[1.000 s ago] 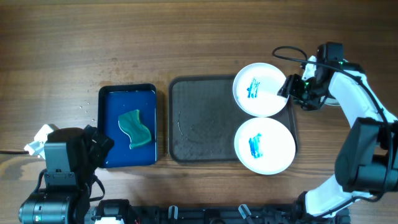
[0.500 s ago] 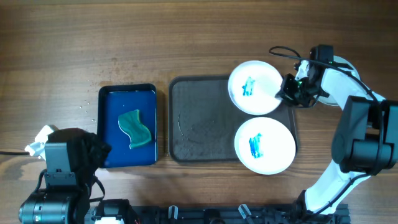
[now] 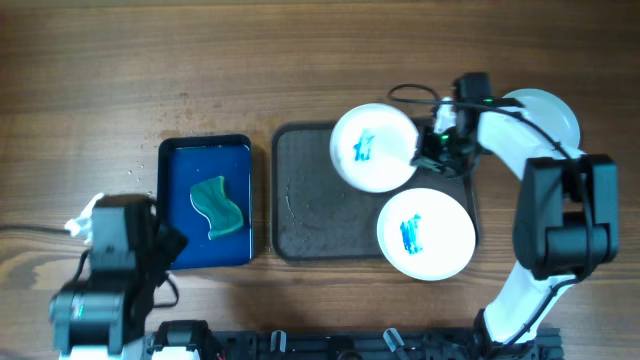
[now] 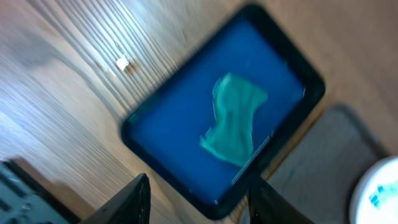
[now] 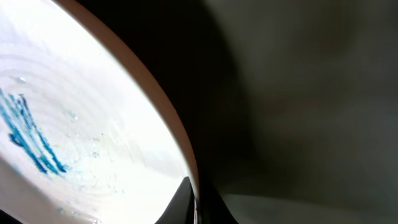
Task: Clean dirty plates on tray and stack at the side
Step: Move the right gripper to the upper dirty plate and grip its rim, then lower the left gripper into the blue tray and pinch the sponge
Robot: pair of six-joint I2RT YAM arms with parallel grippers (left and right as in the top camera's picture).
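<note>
Shifted leftward, the plate (image 3: pixel 372 148) is travelling with your right gripper (image 3: pixel 425 155) clamped on its rim; your left gripper (image 4: pixel 198 183), jaws apart, is likely needing the sponge (image 4: pixel 233 121) just ahead next.

Right gripper (image 3: pixel 428 152), arm bent inward, has its fingers (image 5: pixel 188 200) pinched on a plate (image 3: pixel 368 170) rim. Left gripper (image 4: pixel 199 186) hovers angled downward, fingers (image 4: pixel 134 202) apart.

Right arm (image 3: pixel 515 140) hides much of the far plate (image 3: pixel 556 108). The blurred left wrist view cuts off a smeared plate (image 4: pixel 380 190) and the tray (image 4: pixel 320 165) at its edges; the right wrist view crops the held plate (image 5: pixel 74 124). White scrap (image 3: pixel 78 222), lower left, too small to identify.
</note>
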